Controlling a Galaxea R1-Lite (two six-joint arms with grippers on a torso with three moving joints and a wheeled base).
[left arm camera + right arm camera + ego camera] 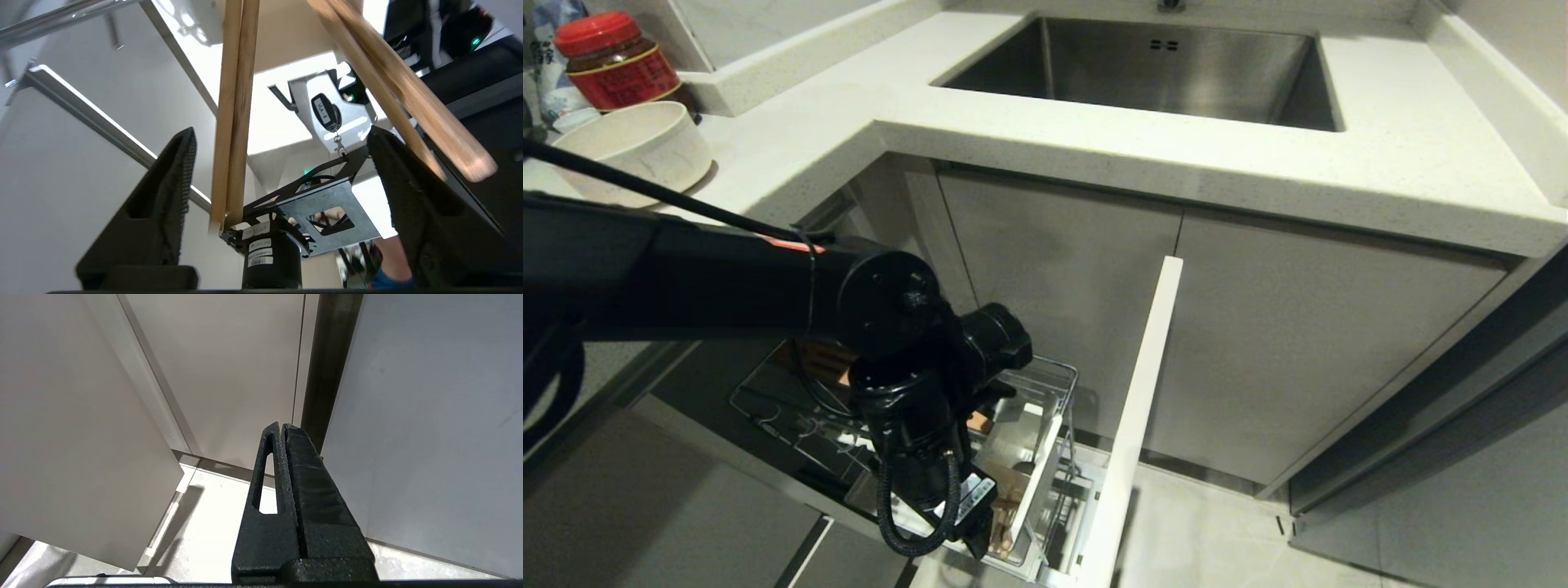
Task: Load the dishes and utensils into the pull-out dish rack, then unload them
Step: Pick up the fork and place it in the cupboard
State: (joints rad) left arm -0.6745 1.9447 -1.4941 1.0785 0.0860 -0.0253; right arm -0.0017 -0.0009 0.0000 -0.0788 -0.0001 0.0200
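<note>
On the bench at far left, off-white bowl (637,147): rigid, probably light, smooth and chippable, best taken by pinching the rim wall. Further right and low, left end effector (282,171) reaching down into the pull-out dish rack (1058,384), fingers (163,196) spread wide, gripping nothing. Between and beside those fingers, wooden chopsticks (235,122) standing steeply, apparently in the white utensil cup (1025,457); whether touching a finger, cannot tell. Thin, stiff, very light, round and prone to rolling or splaying apart; best pinched as a pair across the upper shafts, squarely, so neither stick twists out. Fork and plate not visible. At right, right end effector (284,430) parked beside the cabinet doors, fingers pressed together, empty.
</note>
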